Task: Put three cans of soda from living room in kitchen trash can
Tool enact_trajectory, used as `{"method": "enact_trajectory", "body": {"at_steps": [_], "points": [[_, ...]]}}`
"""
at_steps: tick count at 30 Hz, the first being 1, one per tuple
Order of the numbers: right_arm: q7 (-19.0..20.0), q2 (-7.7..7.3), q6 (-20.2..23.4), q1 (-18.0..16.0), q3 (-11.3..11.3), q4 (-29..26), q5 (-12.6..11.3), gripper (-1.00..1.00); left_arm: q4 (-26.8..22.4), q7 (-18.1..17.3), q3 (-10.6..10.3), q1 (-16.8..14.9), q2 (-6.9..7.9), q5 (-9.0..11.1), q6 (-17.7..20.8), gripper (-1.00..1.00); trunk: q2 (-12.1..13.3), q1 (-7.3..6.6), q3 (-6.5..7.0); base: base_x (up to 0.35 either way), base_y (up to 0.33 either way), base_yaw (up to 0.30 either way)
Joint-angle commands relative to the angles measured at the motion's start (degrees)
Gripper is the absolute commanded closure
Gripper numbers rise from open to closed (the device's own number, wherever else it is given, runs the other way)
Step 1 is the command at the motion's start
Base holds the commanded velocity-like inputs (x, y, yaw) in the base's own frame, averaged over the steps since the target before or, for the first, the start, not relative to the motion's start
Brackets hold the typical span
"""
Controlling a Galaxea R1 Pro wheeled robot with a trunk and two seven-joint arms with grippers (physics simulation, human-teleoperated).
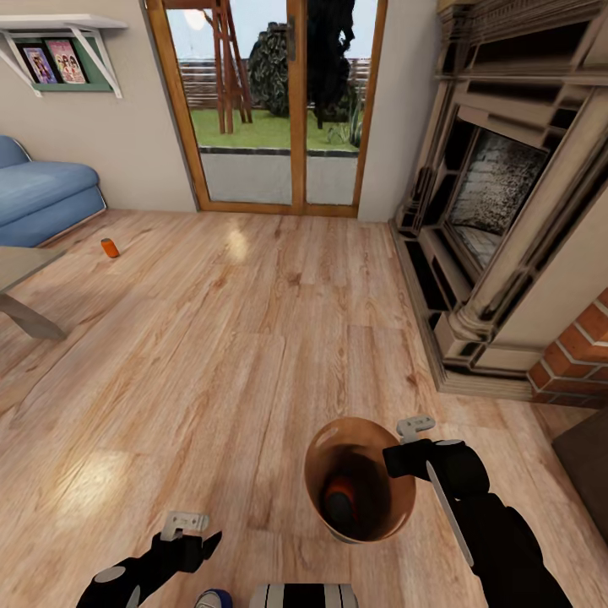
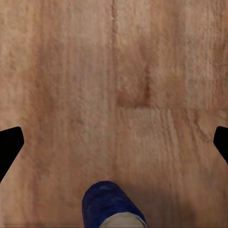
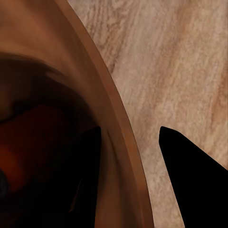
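Closest to the lens, a dark blue shoe [image 2: 113, 205] lies on the wood floor [image 1: 279, 338], just below the left pincer [image 2: 114, 142], whose two black fingertips stand wide apart with nothing between them. From the head camera that same shoe peeks out at the bottom edge, just beside the robot's base.

One orange can [image 1: 340, 498] already sits in the bottom of the trash can [image 1: 317, 456], which the right pincer [image 1: 414, 452] holds by the rim: in the right wrist view one finger is inside the copper-brown wall and the other outside, closed on it. The bucket hangs tilted, its mouth turned up toward the head camera.

The second orange can [image 1: 110, 247] rests far off on the floor, near the blue sofa [image 1: 42, 198] and the corner of the glass surface [image 1: 21, 262].

So roughly a third of the collecting seems done: one can is binned, one is in sight on the floor, and the kitchen leg is still ahead. The left arm is bent low and reaches forward over the planks, pincer pointing down; whether it is centred over the blue shoe is hard to judge, since the shoe shows only partly.
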Motion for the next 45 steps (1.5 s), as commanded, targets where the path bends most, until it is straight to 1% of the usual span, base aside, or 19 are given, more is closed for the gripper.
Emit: {"method": "enact_trajectory", "body": {"at_steps": [1, 6, 10, 14, 16, 21, 26, 41, 45], "points": [[0.0, 0.01, 0.1, 0.0, 0.0, 0.0, -1.1, 1.00, 0.0, 0.0, 0.0, 0.0, 0.01, 0.0, 0.0, -1.00, 0.0, 0.00, 0.00, 0.000, 0.000, 0.000], [0.0, -0.10, 0.1, 0.0, -0.1, 0.0, -1.0, 1.00, 0.4, -0.1, 0.0, 0.0, 0.04, 0.0, 0.3, -1.00, 0.0, 0.00, 0.00, 0.000, 0.000, 0.000], [0.1, -0.26, 0.1, 0.0, -0.4, 0.0, -1.0, 1.00, 3.7, -0.1, 0.0, 0.0, -0.08, 0.3, 1.9, -1.00, 0.0, 0.00, 0.00, 0.000, 0.000, 0.000], [0.2, -0.35, 0.1, 0.0, -0.6, 0.0, -1.0, 1.00, 4.7, 0.0, 0.0, 0.0, -0.11, 0.4, 2.2, -1.00, 0.0, 0.00, 0.00, 0.000, 0.000, 0.000], [0.2, -0.40, 0.1, 0.0, -0.7, 0.0, -1.0, 1.00, 4.9, 0.1, 0.0, 0.0, -0.11, 0.4, 2.3, -1.00, 0.0, 0.00, 0.00, 0.000, 0.000, 0.000], [0.2, -0.50, 0.1, 0.0, -0.9, 0.0, -1.2, 1.00, 5.3, 0.1, -0.1, 0.0, -0.12, 0.3, 2.4, -1.00, -2.0, 1.09, -0.89, 0.000, 0.000, 0.000], [0.2, -0.38, 0.1, 0.0, -0.9, 0.0, -1.0, 1.00, 5.3, 0.1, -0.1, 0.0, -0.12, 0.2, 2.4, -1.00, -2.1, 1.22, -2.00, 0.000, 0.000, 0.000], [0.2, -0.23, 0.1, 0.0, -0.6, 0.0, -1.0, 1.00, 5.3, 0.2, -0.1, 0.0, -0.12, -0.1, 2.2, -1.00, -2.1, 1.22, -2.00, -0.027, -0.015, 0.000], [0.2, -0.17, 0.1, 0.0, -0.4, 0.0, -1.0, 1.00, 5.2, 0.2, -0.1, 0.0, -0.06, 0.2, 1.9, -1.00, -2.1, 1.22, -2.00, -0.049, -0.028, 0.000]]}}
